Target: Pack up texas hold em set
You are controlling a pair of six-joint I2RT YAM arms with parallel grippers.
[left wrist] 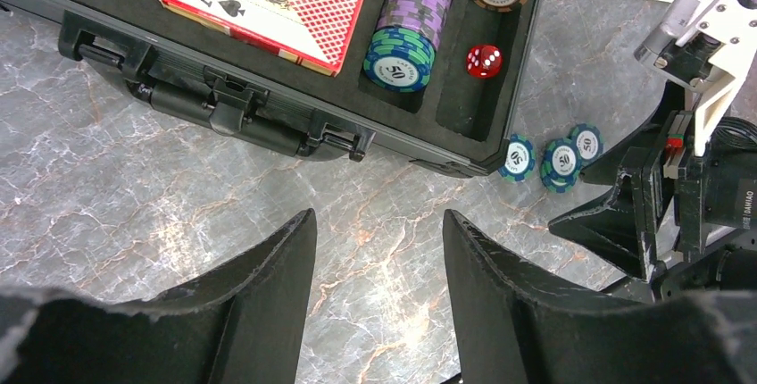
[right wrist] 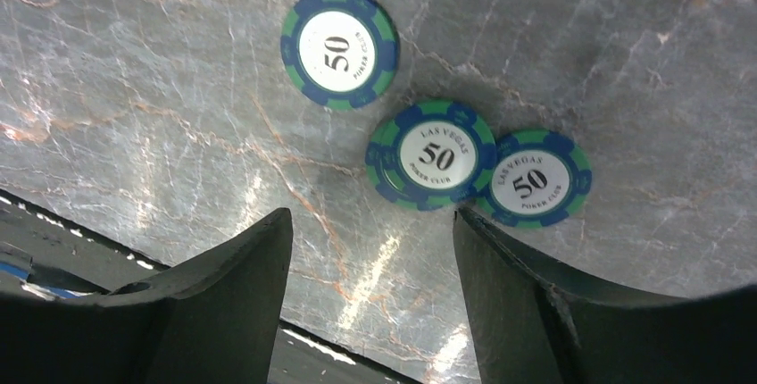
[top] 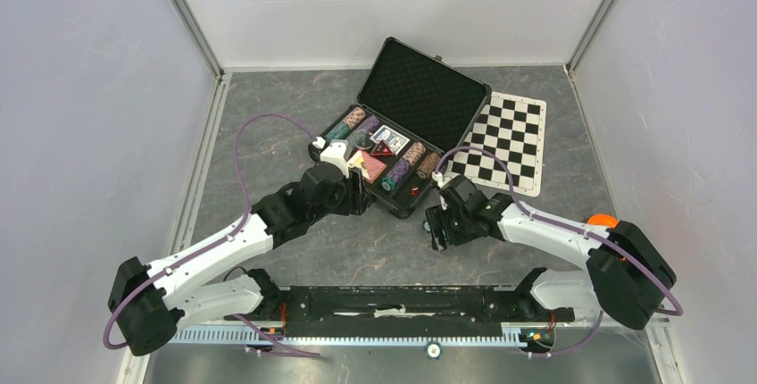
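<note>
— Green-and-blue chips, four, lie on the table just ahead of our right gripper; its jaws are spread, empty.
— We see our left gripper spread too, the open case just ahead of it.

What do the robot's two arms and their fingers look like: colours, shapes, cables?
Both the left arm and the right arm have white shells on the long links and bulky black joints. A thin purple cable loops along each arm. The left fingers and the right fingers are broad matte black wedges with rough edges.
</note>
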